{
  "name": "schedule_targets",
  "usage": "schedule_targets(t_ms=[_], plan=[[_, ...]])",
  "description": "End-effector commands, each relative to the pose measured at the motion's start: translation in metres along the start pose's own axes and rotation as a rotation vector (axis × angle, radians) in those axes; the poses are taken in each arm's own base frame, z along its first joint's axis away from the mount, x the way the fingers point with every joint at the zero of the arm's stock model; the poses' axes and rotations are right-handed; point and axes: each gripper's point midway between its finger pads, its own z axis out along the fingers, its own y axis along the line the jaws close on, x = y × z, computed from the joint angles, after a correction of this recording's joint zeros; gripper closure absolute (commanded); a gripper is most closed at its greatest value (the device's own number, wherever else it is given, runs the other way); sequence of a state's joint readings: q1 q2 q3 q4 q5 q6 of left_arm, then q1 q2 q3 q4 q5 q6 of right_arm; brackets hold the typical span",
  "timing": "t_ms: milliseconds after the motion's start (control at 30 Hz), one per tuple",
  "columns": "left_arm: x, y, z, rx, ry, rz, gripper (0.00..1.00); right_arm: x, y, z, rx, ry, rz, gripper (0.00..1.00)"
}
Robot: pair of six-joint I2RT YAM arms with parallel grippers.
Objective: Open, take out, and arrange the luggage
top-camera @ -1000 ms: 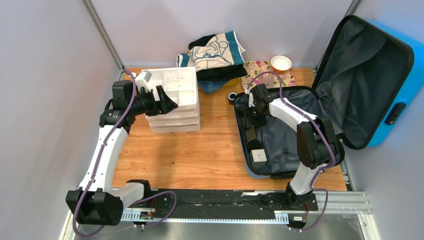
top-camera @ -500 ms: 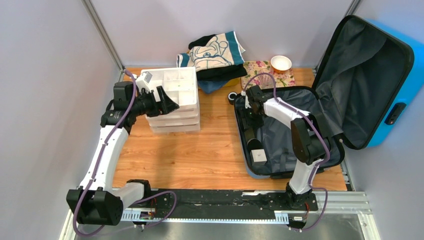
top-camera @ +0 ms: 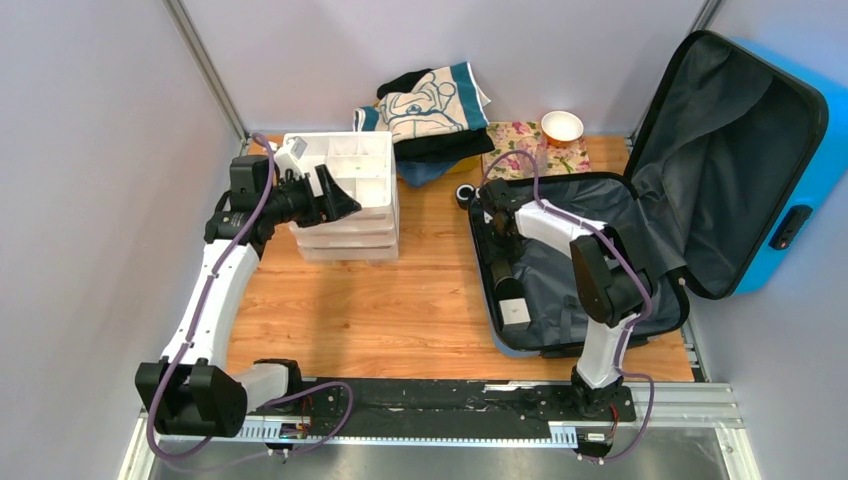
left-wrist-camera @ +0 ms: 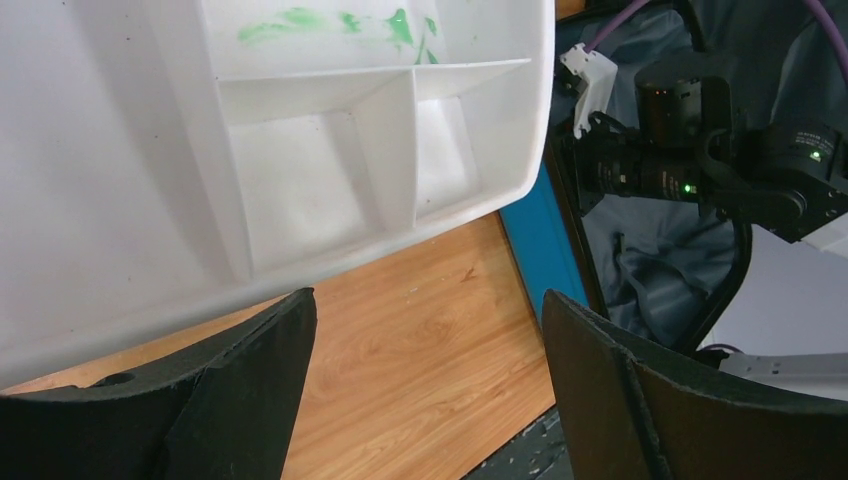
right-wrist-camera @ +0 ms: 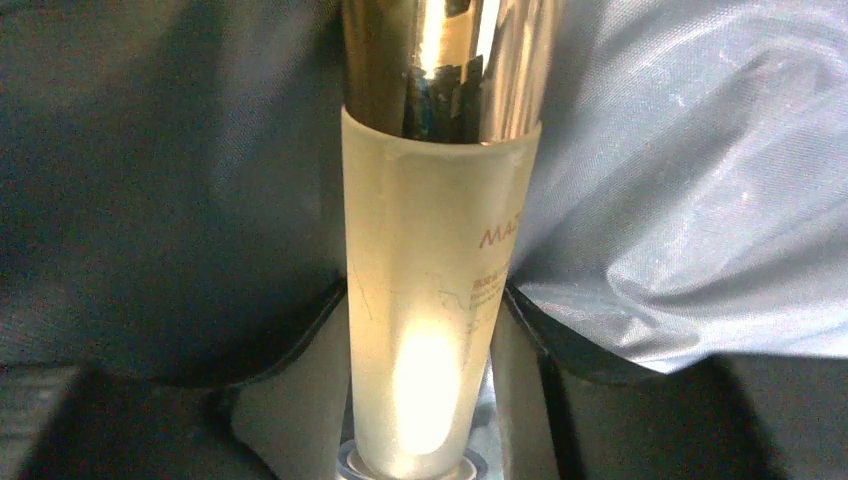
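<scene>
The blue hard-shell luggage lies open at the right, its lid leaning upright and its dark grey lining showing. Its blue edge also shows in the left wrist view. My right gripper is inside the luggage near its far left corner. In the right wrist view the gripper is shut on a frosted bottle with a gold cap, over the lining. My left gripper hangs open and empty beside the white tray.
Stacked white compartment trays stand at the left. Folded clothes, a floral pouch, a small bowl and a small black jar lie at the back. A white box and a black cylinder lie in the luggage.
My right gripper has moved slightly down inside the luggage, near its far left corner. My left arm has hardly moved, staying open by the trays.
</scene>
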State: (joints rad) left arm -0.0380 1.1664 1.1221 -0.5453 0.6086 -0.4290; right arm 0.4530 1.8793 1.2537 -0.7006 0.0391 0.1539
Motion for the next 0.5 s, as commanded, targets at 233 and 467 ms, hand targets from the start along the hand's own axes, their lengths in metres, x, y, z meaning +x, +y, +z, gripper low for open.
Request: schedule_targets(t_ms=[233, 467], plan=[[-0.027, -0.031, -0.003, 0.156, -0.1, 0.113, 0.1, -0.041, 0.019, -0.078, -0.136, -0.232, -0.056, 1.0], [-0.05, -0.07, -0.014, 0.333, -0.18, 0.205, 0.09, -0.067, 0.001, -0.17, -0.275, -0.504, -0.137, 1.0]])
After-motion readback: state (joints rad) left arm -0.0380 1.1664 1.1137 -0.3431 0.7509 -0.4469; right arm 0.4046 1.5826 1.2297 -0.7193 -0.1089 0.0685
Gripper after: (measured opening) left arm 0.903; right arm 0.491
